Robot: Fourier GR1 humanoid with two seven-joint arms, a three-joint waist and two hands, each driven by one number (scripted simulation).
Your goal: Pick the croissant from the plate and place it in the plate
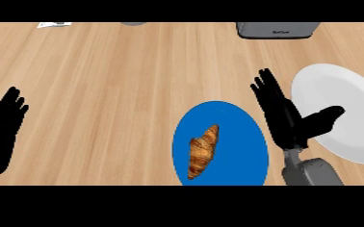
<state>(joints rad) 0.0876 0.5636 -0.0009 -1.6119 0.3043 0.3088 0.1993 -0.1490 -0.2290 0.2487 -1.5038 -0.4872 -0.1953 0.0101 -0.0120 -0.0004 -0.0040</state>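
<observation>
A golden-brown croissant lies on a blue plate at the lower middle of the counter. To its right stands a white plate, partly cut by the view's right edge. My right hand hovers between the two plates, fingers straight and pointing away, thumb spread over the white plate's rim. It holds nothing and is just right of the blue plate. My left hand rests open at the left edge, fingers up.
A grey appliance sits at the counter's far edge, right of centre. A small white item and a grey object show at the far left edge. Bare wood lies between the left hand and the blue plate.
</observation>
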